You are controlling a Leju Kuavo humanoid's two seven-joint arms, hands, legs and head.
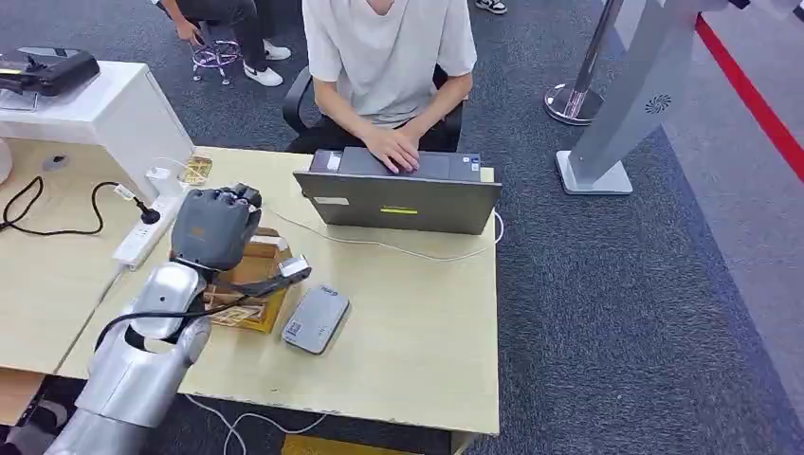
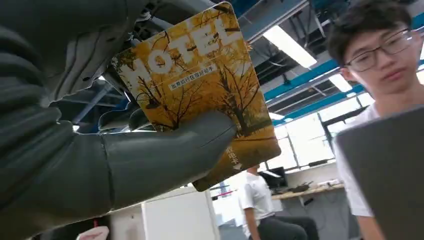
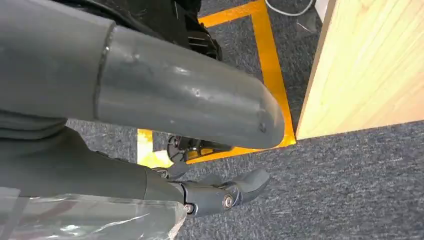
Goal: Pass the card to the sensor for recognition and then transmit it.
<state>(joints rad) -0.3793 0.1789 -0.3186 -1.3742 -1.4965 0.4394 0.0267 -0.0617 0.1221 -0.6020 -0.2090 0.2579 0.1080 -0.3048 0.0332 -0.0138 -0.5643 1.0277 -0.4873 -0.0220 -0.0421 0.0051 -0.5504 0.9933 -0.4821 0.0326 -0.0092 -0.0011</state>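
Note:
My left hand (image 1: 216,227) hovers over the left part of the wooden table (image 1: 417,332), its back turned up. In the left wrist view this hand (image 2: 75,150) pinches a yellow card (image 2: 200,75) printed "HOTEL" between its thumb (image 2: 165,155) and its fingers. A flat grey card sensor (image 1: 316,319) lies on the table just right of and nearer than the hand. My right hand (image 3: 190,125) hangs beside the table's edge over the carpet, fingers apart and holding nothing.
A wooden card holder (image 1: 248,284) sits under my left hand. A person sits at the far side with a hand on a grey laptop (image 1: 398,194). A white power strip (image 1: 142,237) and black cable lie at the left. Grey carpet lies to the right.

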